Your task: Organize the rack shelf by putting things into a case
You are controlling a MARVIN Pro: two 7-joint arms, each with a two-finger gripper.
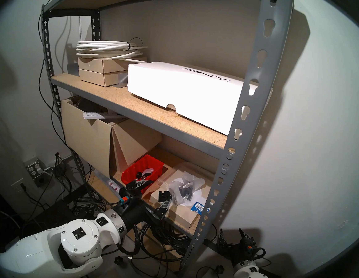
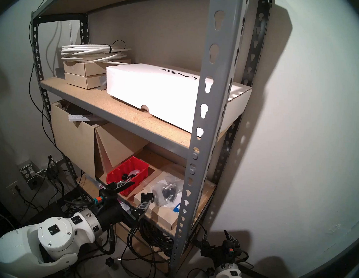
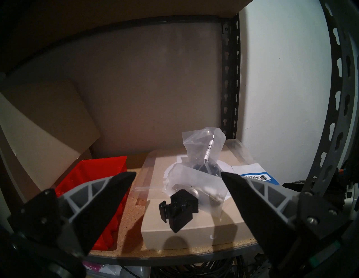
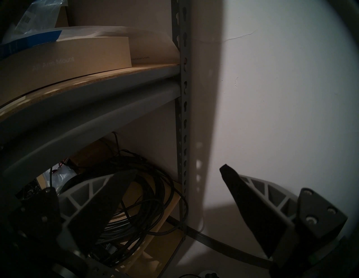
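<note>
Clear plastic bags [image 3: 196, 167] of black hardware, heaped together on top of a flat tan cardboard box [image 3: 180, 231] near the front right corner of the lower board [image 3: 128, 219] of the grey metal rack [image 1: 256, 81]. One loose black plastic part [image 3: 177, 210] lying on the box lid at the front of the heap, touching the nearest bag. Blue and white barcode label [image 3: 258, 174] flat on the box lid just right of the bags. Bright red ribbed bin [image 3: 93, 174] just left of the box, apart from it, with a strip of bare board between; black and white small parts already inside the bin, seen from the head view. Left gripper [image 3: 178, 176] level with this board at its front edge, fingers spread wide, empty, one fingertip before the bin and the other before the right side of the box. Taller tan cardboard boxes [image 1: 86, 136] behind and left of the bin. Large white PNY box [image 1: 182, 90], two small tan boxes and a coil of white cable [image 1: 108, 48] on the board above. Right gripper [image 4: 178, 170] low beside the rack's front right upright, below the board, fingers spread, holding nothing; tangled black cables [image 4: 136, 194] under the board.
</note>
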